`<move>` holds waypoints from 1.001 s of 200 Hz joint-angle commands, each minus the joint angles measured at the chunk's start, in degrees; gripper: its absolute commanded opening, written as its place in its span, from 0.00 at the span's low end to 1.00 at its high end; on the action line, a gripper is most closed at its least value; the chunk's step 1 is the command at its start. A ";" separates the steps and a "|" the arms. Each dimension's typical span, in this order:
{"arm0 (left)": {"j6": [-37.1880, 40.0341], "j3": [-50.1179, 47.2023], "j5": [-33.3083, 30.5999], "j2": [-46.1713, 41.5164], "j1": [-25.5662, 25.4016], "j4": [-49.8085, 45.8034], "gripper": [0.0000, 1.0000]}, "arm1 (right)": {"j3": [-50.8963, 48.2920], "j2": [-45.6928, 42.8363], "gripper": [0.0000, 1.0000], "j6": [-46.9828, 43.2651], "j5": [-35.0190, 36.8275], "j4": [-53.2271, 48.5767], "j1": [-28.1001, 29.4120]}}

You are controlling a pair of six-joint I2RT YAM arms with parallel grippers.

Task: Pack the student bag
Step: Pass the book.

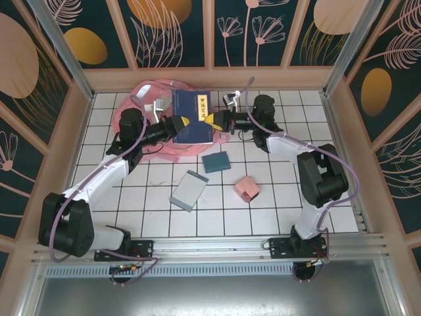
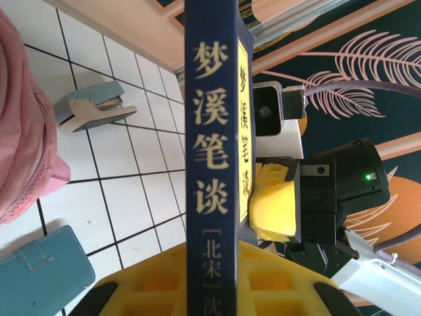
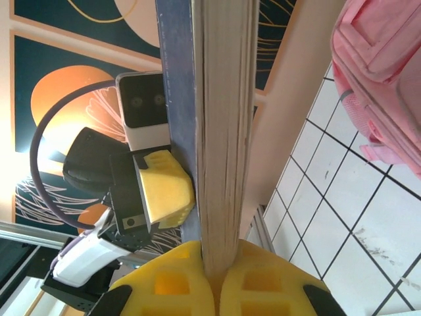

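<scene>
While the left gripper (image 1: pixel 179 124) clamps the blue book (image 1: pixel 192 110) by its spine and the right gripper (image 1: pixel 212 120) by its page edge, the student bag (image 1: pixel 139 97) lies beneath the book and off its spine side, nearer the left arm.

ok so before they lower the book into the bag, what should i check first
1. Left jaws shut on the spine side of the dark blue book with gold lettering: ok.
2. Right jaws shut on its page-edge side: ok.
3. Book held over the large pink fabric backpack: ok.
4. Backpack mouth open under the book: cannot tell, the book hides it.
5. Teal wallet, grey notebook and small pink box lying on the tiles, off the backpack: ok.
</scene>
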 commanded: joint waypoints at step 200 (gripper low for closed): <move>33.57 37.66 -36.97 31.38 -5.48 -43.31 0.52 | -10.25 -11.38 0.00 -13.45 19.54 -17.61 -13.76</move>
